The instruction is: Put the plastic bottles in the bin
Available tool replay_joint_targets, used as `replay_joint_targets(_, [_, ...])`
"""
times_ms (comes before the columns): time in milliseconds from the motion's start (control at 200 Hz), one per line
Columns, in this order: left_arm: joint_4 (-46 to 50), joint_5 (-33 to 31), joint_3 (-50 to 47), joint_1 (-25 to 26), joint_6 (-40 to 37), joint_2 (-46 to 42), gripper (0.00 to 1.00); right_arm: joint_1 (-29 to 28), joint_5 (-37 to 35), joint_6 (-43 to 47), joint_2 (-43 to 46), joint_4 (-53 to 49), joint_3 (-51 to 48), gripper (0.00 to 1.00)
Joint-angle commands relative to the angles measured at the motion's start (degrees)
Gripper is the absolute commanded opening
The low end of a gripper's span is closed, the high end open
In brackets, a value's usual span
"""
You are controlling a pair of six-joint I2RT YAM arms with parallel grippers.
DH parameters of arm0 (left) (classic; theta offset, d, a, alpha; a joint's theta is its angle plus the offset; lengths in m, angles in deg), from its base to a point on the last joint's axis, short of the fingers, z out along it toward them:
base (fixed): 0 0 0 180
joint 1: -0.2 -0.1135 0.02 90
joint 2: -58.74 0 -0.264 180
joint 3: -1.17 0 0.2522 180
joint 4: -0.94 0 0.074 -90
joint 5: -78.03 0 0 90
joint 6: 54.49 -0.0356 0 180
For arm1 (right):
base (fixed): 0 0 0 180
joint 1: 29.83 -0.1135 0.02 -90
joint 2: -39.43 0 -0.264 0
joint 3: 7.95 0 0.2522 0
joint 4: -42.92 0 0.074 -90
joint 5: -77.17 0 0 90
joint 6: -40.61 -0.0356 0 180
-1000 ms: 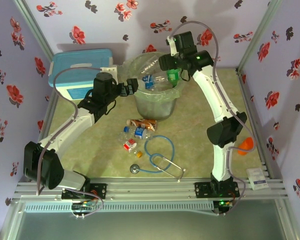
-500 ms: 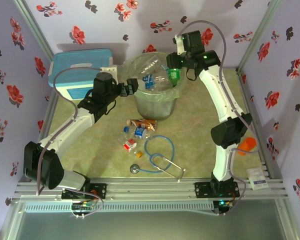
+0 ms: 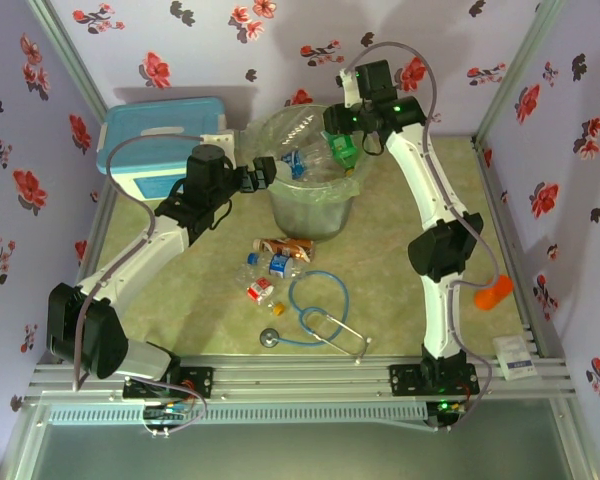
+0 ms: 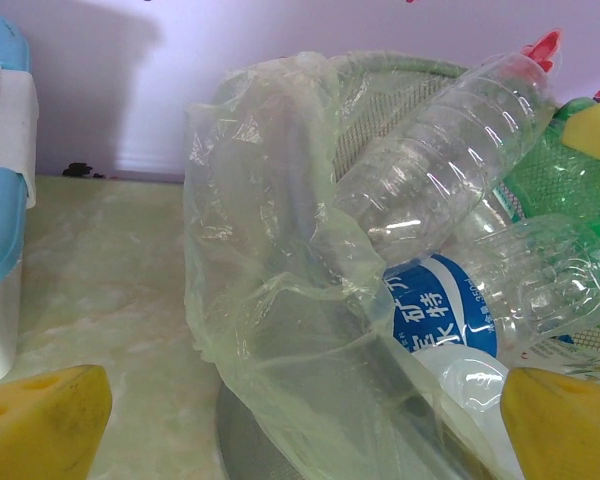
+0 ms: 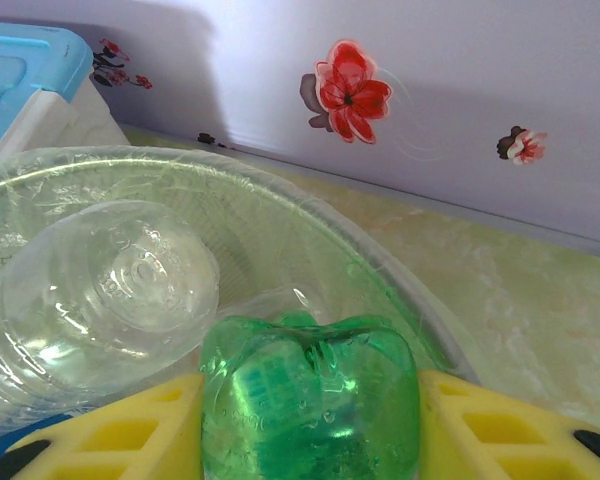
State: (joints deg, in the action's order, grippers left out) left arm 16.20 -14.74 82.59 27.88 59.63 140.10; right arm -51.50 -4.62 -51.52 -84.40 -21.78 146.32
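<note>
Right wrist: our right gripper (image 5: 310,425) clamps the green bottle (image 5: 310,385) over the bin (image 5: 280,235) — release next — left gripper (image 4: 300,425) spread wide

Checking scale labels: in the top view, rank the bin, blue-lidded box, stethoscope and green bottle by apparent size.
1. blue-lidded box and bin: about alike, not ranked
2. stethoscope
3. green bottle

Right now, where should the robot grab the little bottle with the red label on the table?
Probably around its labelled middle, from straight above: the red-label bottle lies on its side on the table with nothing over it, so its round body is open to a pinch across.
</note>
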Motion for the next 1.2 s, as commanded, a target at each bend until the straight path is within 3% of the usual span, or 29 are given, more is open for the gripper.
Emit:
replay_joint_targets(0, [4.4,-0.7,-0.5,-0.8,-1.3,-0.1,1.0,-0.5,2.7,0.0,-1.1,-7.5,-3.4,0.5])
replay_joint_targets(155, [4.4,-0.7,-0.6,-0.7,-1.1,0.1,1.0,-0.5,2.2,-0.3,1.2,-6.7,-5.7,0.52])
replay_joint_targets(425, [5.0,-0.6,-0.3,-0.8,-1.1,-0.7,1.0,-0.3,0.1,-0.4,4.2,-6.8,-2.5,0.78])
replay_joint_targets(660, [6.7,-0.7,-0.1,-0.8,-1.5,-2.3,1.0,-0.2,-0.2,-1.2,6.2,-6.5,0.3,0.86])
replay_joint_targets(940, [8.3,-0.9,0.1,-0.8,-2.1,-4.6,1.0,-0.2,-4.3,-1.2,7.7,-6.0,0.3,0.8])
replay_joint_targets(1195, [9.0,-1.2,-0.6,-0.8,-2.1,-6.1,1.0,1.1,-1.9,-1.6,2.6,-4.5,3.5,0.57])
